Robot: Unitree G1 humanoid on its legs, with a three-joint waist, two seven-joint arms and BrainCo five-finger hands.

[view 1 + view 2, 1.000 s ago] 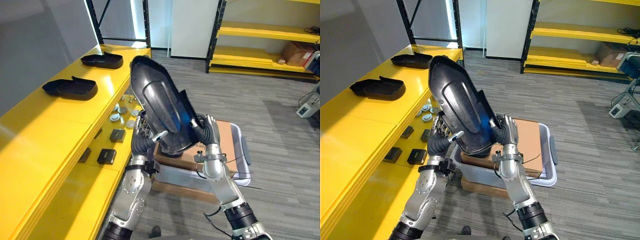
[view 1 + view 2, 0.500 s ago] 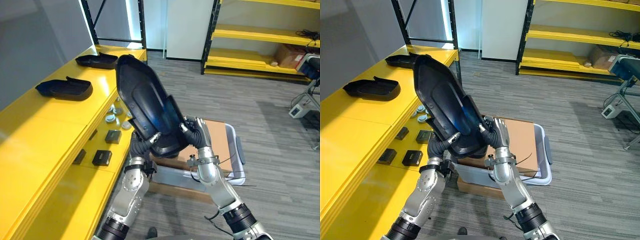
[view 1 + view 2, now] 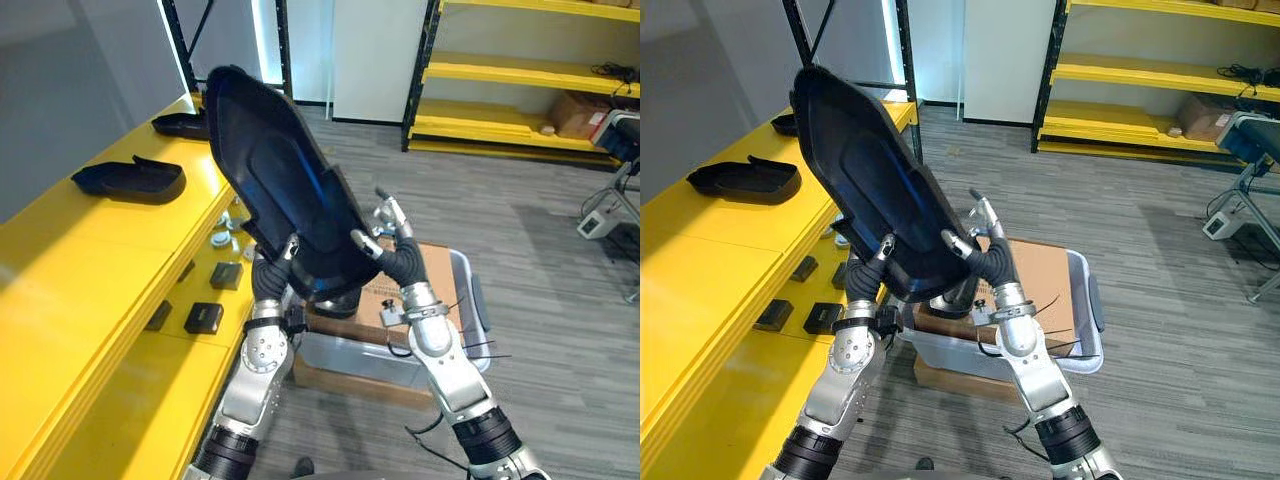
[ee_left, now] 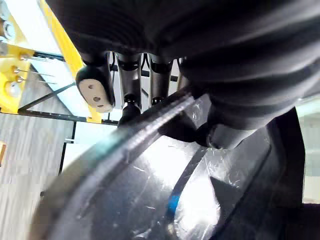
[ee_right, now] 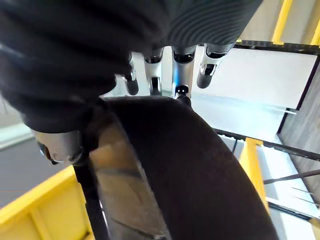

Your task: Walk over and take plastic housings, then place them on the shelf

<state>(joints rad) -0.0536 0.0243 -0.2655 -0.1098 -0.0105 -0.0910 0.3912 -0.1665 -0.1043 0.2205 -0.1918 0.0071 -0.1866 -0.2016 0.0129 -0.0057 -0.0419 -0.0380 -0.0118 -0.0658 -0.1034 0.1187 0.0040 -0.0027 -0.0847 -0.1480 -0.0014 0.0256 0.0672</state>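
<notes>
While the left robot hand (image 3: 268, 272) clamps thumb and fingers on its lower rim and the right robot hand opens its fingers, the large black plastic housing (image 3: 280, 190) tilts in the air beside the yellow shelf (image 3: 90, 260), where two smaller black housings (image 3: 130, 180) (image 3: 180, 124) lie. Beneath, a grey bin (image 3: 476, 300) holding a cardboard box (image 3: 440, 272) sits on grey plank floor (image 3: 545, 250).

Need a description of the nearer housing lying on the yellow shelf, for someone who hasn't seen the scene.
Find the long yellow shelf on the robot's left. Two black housings lie flat on its top. The nearer housing is the one in full sight, shoe-shaped with a small raised tab. The far housing is partly hidden behind the large housing held up in front.
</notes>
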